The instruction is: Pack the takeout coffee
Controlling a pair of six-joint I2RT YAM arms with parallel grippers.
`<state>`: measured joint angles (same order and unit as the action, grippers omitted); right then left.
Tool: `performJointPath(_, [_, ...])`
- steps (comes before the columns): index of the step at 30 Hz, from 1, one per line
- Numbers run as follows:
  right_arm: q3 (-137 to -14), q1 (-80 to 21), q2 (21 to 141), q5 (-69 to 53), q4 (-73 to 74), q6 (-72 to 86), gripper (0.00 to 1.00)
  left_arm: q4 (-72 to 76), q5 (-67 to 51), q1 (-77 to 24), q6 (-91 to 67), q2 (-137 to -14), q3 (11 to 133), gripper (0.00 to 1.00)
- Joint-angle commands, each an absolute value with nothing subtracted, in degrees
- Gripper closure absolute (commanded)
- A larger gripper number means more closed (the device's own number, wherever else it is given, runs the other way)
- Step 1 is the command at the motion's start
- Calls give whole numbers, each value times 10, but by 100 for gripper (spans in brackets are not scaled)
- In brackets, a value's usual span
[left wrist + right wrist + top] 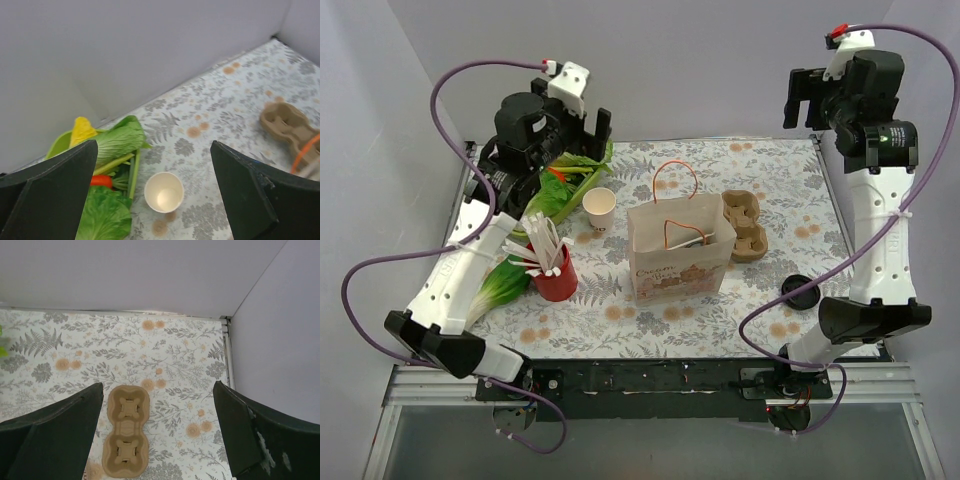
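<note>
The takeout coffee's white cup is in view in two of the three views. My left gripper (pixel 584 126) (pixel 155 146) hangs open, high over the back left of the table. Below it stands the lidless white paper cup (pixel 600 208) (pixel 164 192), which it does not touch. My right gripper (pixel 804 98) (pixel 158 385) is raised at the back right, open and empty. Beneath it lies a brown two-hole cardboard carrier (pixel 746 226) (pixel 126 432) (pixel 287 124). A paper bag (pixel 678 256) with orange handles stands open mid-table, touching the carrier. A loose black lid (pixel 801 290) lies on the table at the right.
A green tray of leafy vegetables (pixel 565 185) (pixel 112 150) sits at the back left beside the white cup. A red cup of white sticks (pixel 556 272) and a bok choy (pixel 500 286) lie at the front left. Grey walls enclose the floral tablecloth (pixel 620 320).
</note>
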<state>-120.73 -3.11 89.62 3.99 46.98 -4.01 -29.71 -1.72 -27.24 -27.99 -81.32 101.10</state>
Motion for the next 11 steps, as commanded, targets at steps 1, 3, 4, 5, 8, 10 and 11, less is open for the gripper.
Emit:
performJointPath(1, [-1267, -29, 894, 61, 469, -18, 2, -222, 61, -223, -308, -815, 1020, 2])
performJointPath(3, [-1250, -28, 877, 68, 431, -18, 2, -213, 61, -207, -318, -826, 1026, 2])
performJointPath(4, [-1219, -29, 867, 68, 414, -18, 2, -207, 62, -193, -322, -831, 1031, 2])
performJointPath(5, [-1203, -29, 847, 68, 374, -18, 2, -206, 62, -190, -323, -838, 1033, 2])
performJointPath(8, [-1181, -29, 836, 65, 347, -21, 2, -200, 62, -185, -324, -850, 1039, 2])
performJointPath(10, [-1204, -29, 850, 72, 365, -17, 2, -194, 55, -186, -326, -855, 1041, 2])
performJointPath(11, [-1215, -30, 857, 76, 366, -18, 2, -193, 55, -185, -329, -858, 1048, 2])
